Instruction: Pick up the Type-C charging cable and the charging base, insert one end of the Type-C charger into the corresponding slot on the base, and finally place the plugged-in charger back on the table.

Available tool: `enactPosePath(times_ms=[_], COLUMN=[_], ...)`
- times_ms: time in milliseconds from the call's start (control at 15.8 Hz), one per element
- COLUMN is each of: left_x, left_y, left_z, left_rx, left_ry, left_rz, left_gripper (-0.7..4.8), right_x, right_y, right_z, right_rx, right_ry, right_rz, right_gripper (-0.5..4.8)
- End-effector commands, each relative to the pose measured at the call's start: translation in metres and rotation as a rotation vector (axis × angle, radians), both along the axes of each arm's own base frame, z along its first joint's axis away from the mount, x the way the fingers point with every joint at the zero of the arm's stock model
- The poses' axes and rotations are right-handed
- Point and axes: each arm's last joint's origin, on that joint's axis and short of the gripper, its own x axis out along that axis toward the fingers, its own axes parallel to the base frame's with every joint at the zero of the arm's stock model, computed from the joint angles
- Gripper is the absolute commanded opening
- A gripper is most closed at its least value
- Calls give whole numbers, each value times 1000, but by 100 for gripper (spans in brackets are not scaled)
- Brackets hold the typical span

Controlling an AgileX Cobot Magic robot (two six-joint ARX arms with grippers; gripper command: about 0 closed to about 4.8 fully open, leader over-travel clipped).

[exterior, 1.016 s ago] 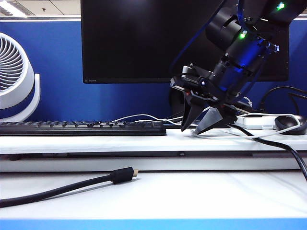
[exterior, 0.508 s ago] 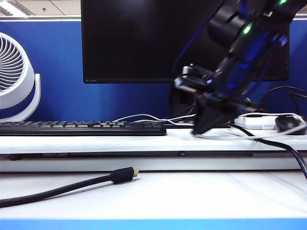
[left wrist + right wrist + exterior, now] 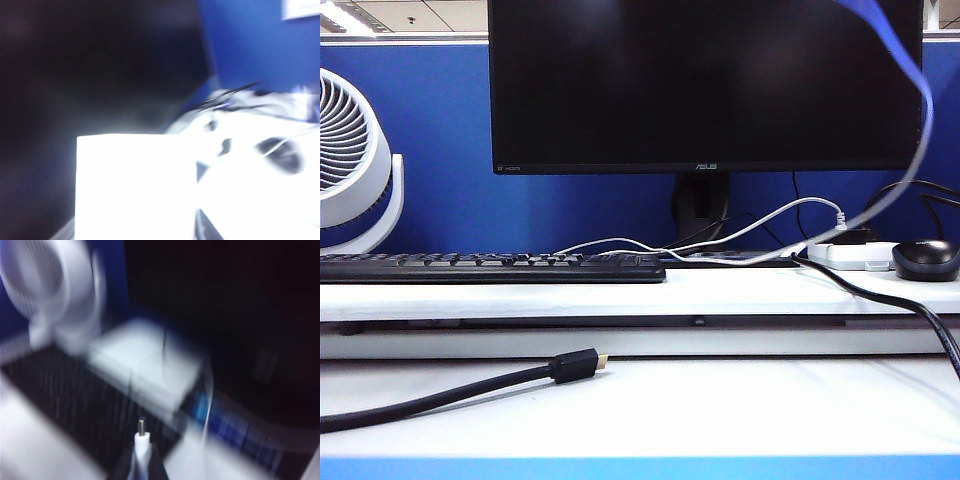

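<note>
In the right wrist view my right gripper is shut on the white plug of the Type-C charging cable, and its small silvery tip sticks out past the fingers. From outside, that cable shows as a blurred white streak rising from the raised shelf toward the upper right. The charging base, a plain white block, fills the space between the jaws of my left gripper, with one dark finger beside it. Neither gripper shows in the exterior view.
A thick black cable with a gold tip lies on the white table. On the raised shelf stand a keyboard, a monitor, a power strip and a mouse. A white fan is at the left.
My right gripper closed at the shelf near the power strip, then rose out of the exterior view. The white cable, which lay on the shelf, now stretches upward.
</note>
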Motion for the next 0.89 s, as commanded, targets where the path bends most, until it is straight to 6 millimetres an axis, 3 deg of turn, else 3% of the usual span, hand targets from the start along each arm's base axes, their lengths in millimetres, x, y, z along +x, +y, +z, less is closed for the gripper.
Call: enactPosePath(times_ms=[63, 254, 571, 889], left_x=[-8, -14, -15, -11], left_y=[-4, -6, -5, -8], left_z=[4, 1, -10, -23], left_rx=[-74, -105, -69, -53], left_ry=[59, 164, 281, 422], left_rz=[-275, -483, -468, -466], left_gripper=[268, 268, 268, 268], right_x=[-20, -20, -24, -28], right_y=[-9, -9, -4, 4], right_z=[20, 20, 20, 19], right_rx=[-12, -85, -240, -520], right_ry=[-182, -233, -385, -631], right_rz=[7, 33, 145, 170], right_gripper=[-1, -1, -1, -1])
